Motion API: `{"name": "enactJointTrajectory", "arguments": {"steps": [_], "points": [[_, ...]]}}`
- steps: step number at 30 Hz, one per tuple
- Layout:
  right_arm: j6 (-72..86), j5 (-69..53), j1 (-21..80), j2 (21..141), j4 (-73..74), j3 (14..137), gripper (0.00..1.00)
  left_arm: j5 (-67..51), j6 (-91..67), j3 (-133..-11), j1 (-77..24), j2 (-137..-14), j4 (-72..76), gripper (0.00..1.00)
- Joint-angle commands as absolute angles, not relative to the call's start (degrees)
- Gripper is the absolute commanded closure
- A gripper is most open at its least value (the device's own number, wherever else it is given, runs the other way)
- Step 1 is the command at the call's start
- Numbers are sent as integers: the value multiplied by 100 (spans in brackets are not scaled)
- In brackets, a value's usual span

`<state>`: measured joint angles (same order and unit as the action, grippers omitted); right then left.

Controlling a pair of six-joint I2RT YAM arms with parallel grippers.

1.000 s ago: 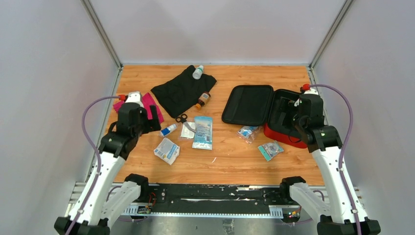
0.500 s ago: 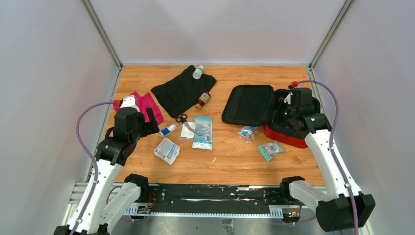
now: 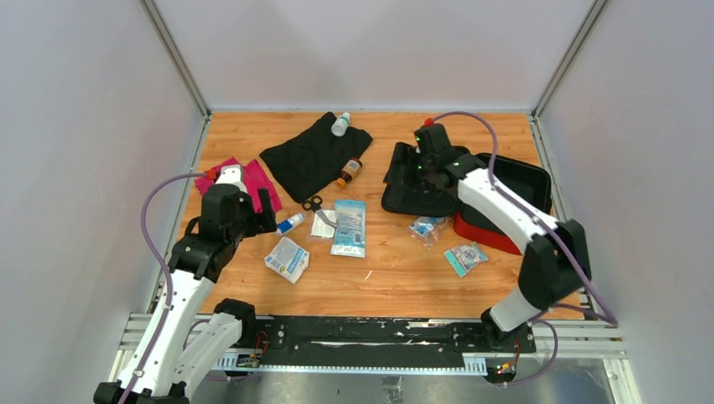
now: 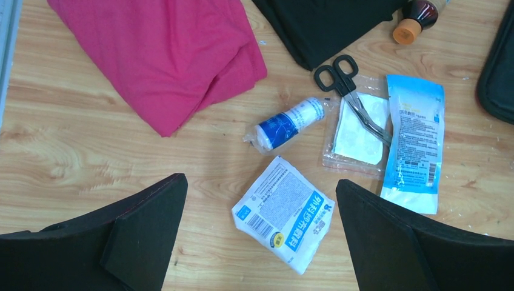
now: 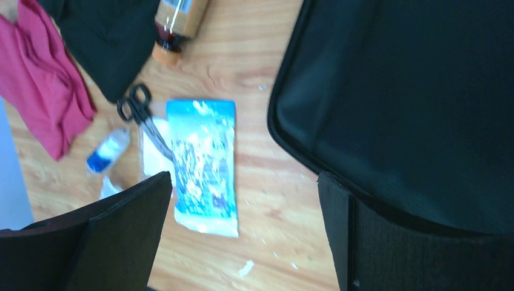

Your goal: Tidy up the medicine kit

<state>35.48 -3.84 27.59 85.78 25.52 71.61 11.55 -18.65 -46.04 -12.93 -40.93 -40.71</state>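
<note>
The medicine kit lies open at the right: its red base (image 3: 482, 235) and its black-lined lid (image 3: 402, 199) flat to the left, also in the right wrist view (image 5: 412, 103). My right gripper (image 3: 418, 167) hovers open and empty over the lid's left part; in its own view (image 5: 243, 176) the blue pouch and bare table lie between the fingers. My left gripper (image 3: 264, 202) is open and empty; in its own view (image 4: 260, 180) it hangs above a white gauze packet (image 4: 283, 213). A bandage roll (image 4: 285, 124), black scissors (image 4: 348, 82) and a blue pouch (image 4: 415, 142) lie beyond it.
A magenta cloth (image 3: 253, 172) lies at the left and a black cloth (image 3: 311, 156) behind the supplies. A white bottle (image 3: 340, 124) and a brown bottle (image 3: 348, 171) sit by the black cloth. A clear bag (image 3: 427, 227) and a teal packet (image 3: 466, 257) lie before the kit.
My right arm has swung left, from over the kit's red base to over the open lid. My left gripper has barely moved.
</note>
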Motion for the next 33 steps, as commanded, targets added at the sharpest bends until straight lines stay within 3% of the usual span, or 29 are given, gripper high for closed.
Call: {"name": "enactJointTrajectory", "arguments": {"steps": [1, 7, 15, 22, 26, 33], "points": [[4761, 356, 3122, 9564, 1944, 7701, 4, 977, -1751, -4553, -1257, -4068, -3960, 0], [5542, 726, 3467, 10955, 1864, 8739, 4, 852, -1738, -4536, -1257, -4153, -3920, 0], [5263, 613, 3920, 12069, 2722, 9837, 11, 741, -1723, -4535, -1257, -4179, -3911, 0], [4826, 836, 4428, 12133, 3424, 9845, 19, 659, -1714, -4526, -1257, -4218, -3886, 0], [4615, 1051, 4699, 11953, 3534, 9632, 30, 642, -1718, -4531, -1257, -4243, -3888, 0], [4129, 1232, 5169, 12191, 4078, 9993, 32, 515, -1714, -4518, -1257, -4306, -3854, 0]]}}
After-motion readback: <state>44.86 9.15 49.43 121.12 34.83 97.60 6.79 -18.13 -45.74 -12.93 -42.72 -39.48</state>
